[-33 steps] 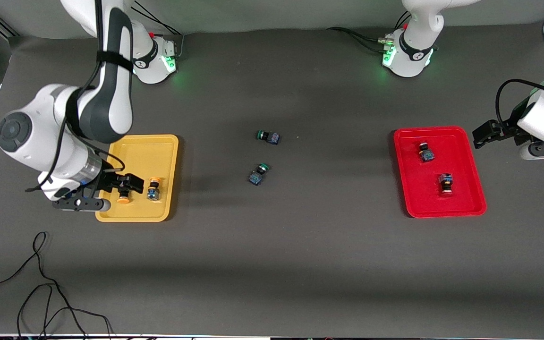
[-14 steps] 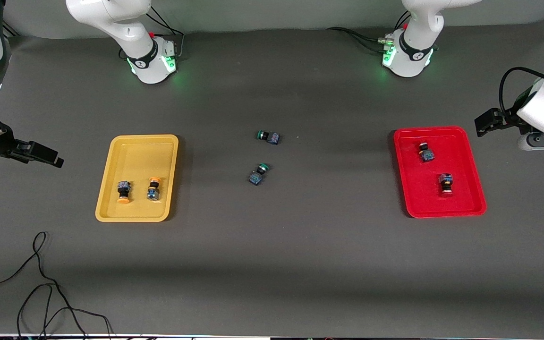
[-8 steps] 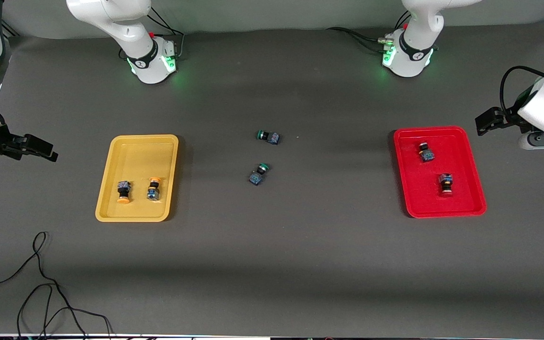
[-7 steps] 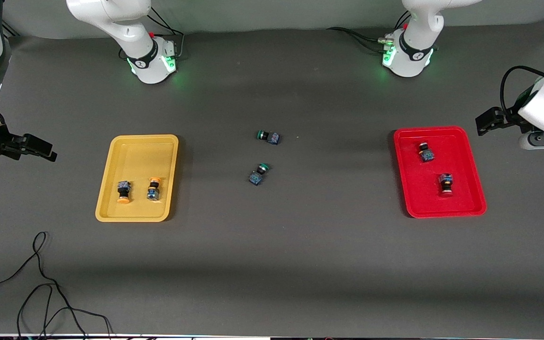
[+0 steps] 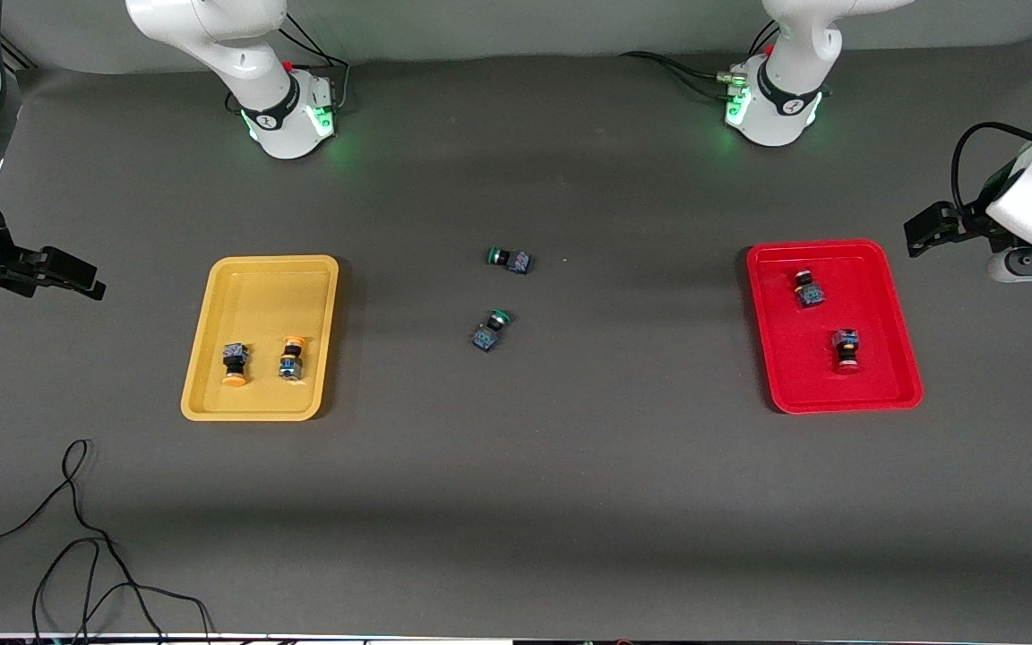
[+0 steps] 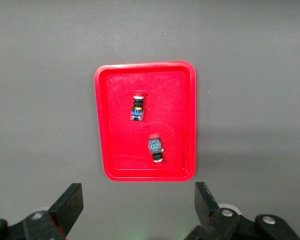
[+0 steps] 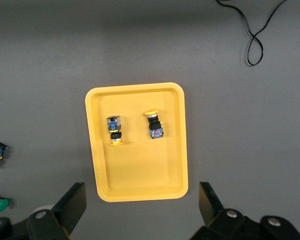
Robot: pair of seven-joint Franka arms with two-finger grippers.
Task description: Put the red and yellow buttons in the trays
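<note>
Since a couple of seconds ago the right gripper [image 5: 77,273] has pulled out of the shallow yellow plastic tray [image 5: 261,278] and now sits up at the far left edge of the front frame, jaws spread wide and holding nothing. It left an orange-capped push-button switch [image 5: 234,363] lying in the lower half of that tray, just beside the other orange-capped switch [image 5: 291,356].

Over at the right of the frame, the shallow red plastic tray [image 5: 874,269] has both red-capped switches in it: one [image 5: 808,288] near its upper middle, one [image 5: 845,348] lower down. The left gripper [image 5: 924,235] waits just past that tray's upper right corner, jaws wide, empty.

So all four look sorted, and the job seems pretty much done. Two green-capped switches [image 5: 509,260] [image 5: 490,330] sit mid-frame on the dark grey table [image 5: 570,502], which looks right since green isn't in the task.
</note>
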